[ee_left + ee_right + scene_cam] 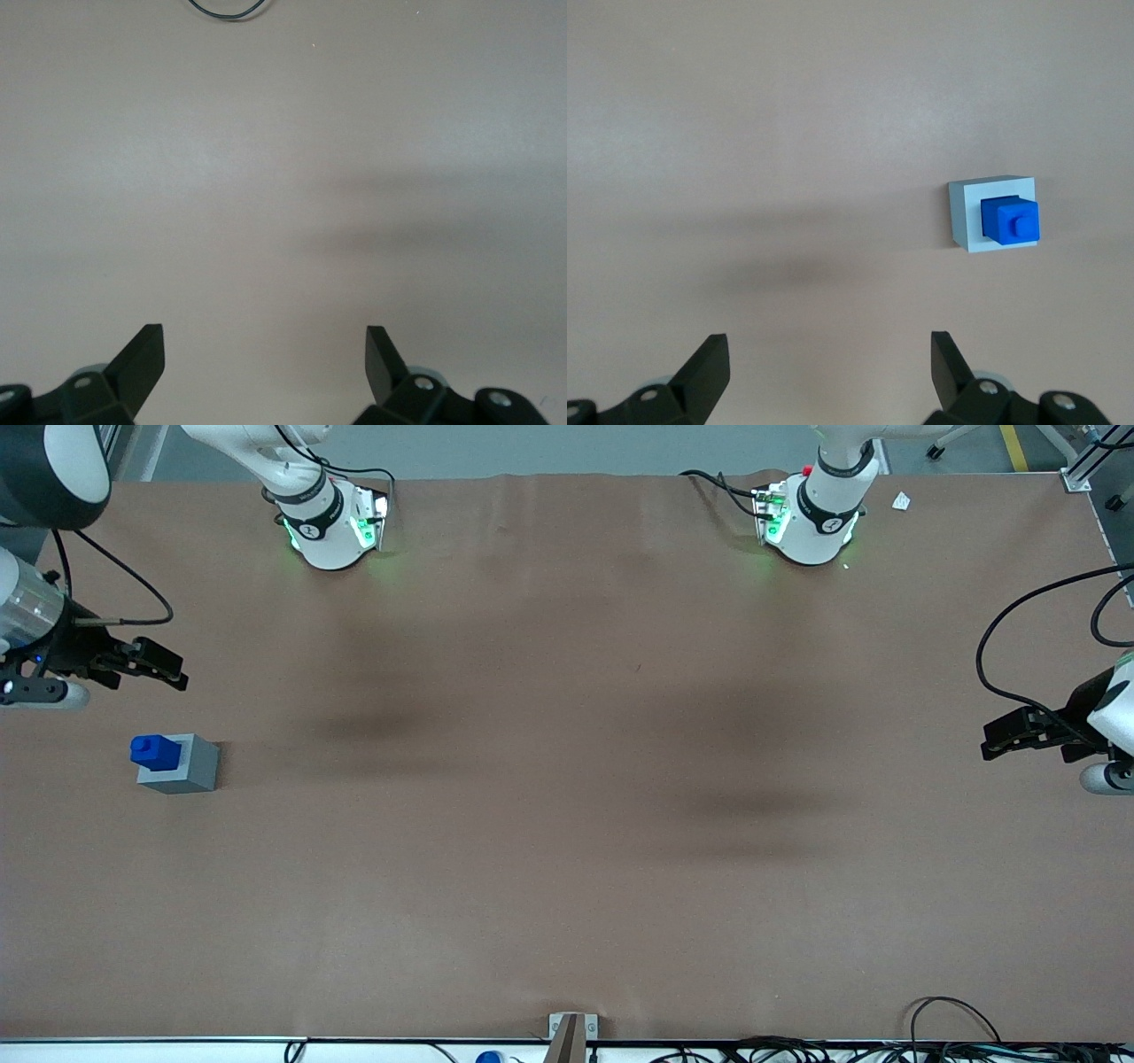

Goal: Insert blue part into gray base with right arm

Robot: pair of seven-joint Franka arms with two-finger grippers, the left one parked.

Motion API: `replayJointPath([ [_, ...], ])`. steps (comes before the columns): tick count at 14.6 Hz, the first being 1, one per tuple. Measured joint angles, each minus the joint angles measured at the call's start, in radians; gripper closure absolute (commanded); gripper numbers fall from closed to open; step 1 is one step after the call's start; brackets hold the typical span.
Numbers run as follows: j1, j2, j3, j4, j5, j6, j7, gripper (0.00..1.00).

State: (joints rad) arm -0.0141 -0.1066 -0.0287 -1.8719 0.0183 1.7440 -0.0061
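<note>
The blue part (155, 751) stands upright in the top of the gray base (197, 769), its stub pointing up. In the right wrist view the blue part (1009, 220) fills the middle of the gray base (964, 220). My right arm's gripper (168, 670) hangs above the table, farther from the front camera than the base and apart from it. The gripper (830, 354) is open, and only bare table shows between its fingertips (709, 354).
The brown table cover (567, 779) spreads wide toward the parked arm's end. Two arm bases (332, 527) stand at the table's back edge. Cables (948, 1014) and a small bracket (571, 1032) lie along the front edge.
</note>
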Motion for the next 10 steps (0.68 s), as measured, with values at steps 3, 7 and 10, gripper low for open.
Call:
replayJointPath([
  [3, 0.008, -0.050, 0.000, 0.000, 0.000, -0.050, 0.043, 0.00],
  [7, 0.010, -0.106, 0.008, 0.019, 0.000, -0.089, 0.063, 0.00],
  [10, 0.012, -0.113, 0.010, 0.078, 0.000, -0.147, 0.063, 0.00],
])
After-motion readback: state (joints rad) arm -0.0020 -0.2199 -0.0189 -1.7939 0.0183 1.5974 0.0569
